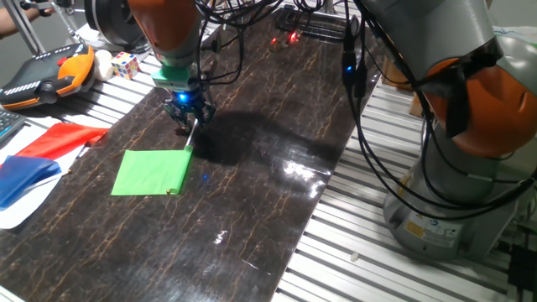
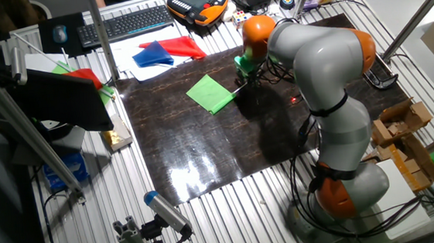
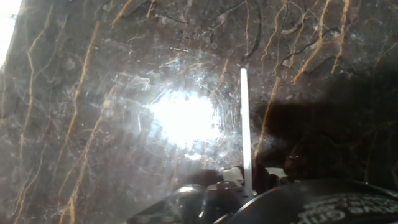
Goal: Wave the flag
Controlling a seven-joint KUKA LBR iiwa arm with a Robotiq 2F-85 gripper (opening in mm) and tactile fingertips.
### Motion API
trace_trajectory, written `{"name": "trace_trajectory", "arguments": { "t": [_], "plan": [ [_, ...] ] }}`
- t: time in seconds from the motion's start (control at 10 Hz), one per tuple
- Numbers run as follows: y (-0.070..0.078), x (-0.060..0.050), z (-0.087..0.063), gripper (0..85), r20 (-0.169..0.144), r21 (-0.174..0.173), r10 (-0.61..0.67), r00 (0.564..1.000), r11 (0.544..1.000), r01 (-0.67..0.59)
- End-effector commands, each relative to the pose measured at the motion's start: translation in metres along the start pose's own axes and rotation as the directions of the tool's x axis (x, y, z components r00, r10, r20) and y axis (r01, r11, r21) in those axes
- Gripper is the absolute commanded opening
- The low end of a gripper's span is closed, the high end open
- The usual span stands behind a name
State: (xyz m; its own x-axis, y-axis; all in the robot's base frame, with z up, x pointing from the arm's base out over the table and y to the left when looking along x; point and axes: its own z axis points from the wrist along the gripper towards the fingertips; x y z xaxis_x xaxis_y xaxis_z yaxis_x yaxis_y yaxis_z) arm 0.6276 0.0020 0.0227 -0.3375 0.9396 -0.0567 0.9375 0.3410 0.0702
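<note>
The flag is a bright green sheet lying flat on the dark marble tabletop, with its thin white stick pointing up toward my gripper. The gripper is down at the table over the stick's free end, and its fingers stand close on either side of it. In the hand view the white stick runs straight out from between the fingers; the green sheet is outside that view. The other fixed view shows the flag just left of the gripper.
A red cloth and a blue cloth lie on white paper left of the flag. A teach pendant and a Rubik's cube sit at the back left. Cables hang by the robot base on the right.
</note>
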Motion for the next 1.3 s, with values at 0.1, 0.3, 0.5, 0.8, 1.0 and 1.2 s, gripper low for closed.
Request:
{"name": "trace_trajectory", "arguments": {
  "t": [0.1,0.3,0.5,0.8,1.0,1.2],
  "plan": [
    [-0.001,0.0,0.001,10.0,0.0,-0.006,-0.009,1.0,1.0,0.009],
    [-0.001,0.0,0.001,0.7,-0.004,-0.013,-0.022,1.0,1.0,0.022],
    [0.0,0.001,-0.001,1.3,-0.01,-0.009,-0.036,0.999,0.999,0.036],
    [0.003,0.007,-0.015,4.7,-0.026,0.006,-0.049,0.998,0.999,0.049],
    [0.003,0.012,-0.031,4.3,-0.04,0.018,-0.073,0.997,0.997,0.074],
    [0.0,0.014,-0.058,3.7,-0.086,0.025,-0.111,0.99,0.993,0.114]
  ]
}}
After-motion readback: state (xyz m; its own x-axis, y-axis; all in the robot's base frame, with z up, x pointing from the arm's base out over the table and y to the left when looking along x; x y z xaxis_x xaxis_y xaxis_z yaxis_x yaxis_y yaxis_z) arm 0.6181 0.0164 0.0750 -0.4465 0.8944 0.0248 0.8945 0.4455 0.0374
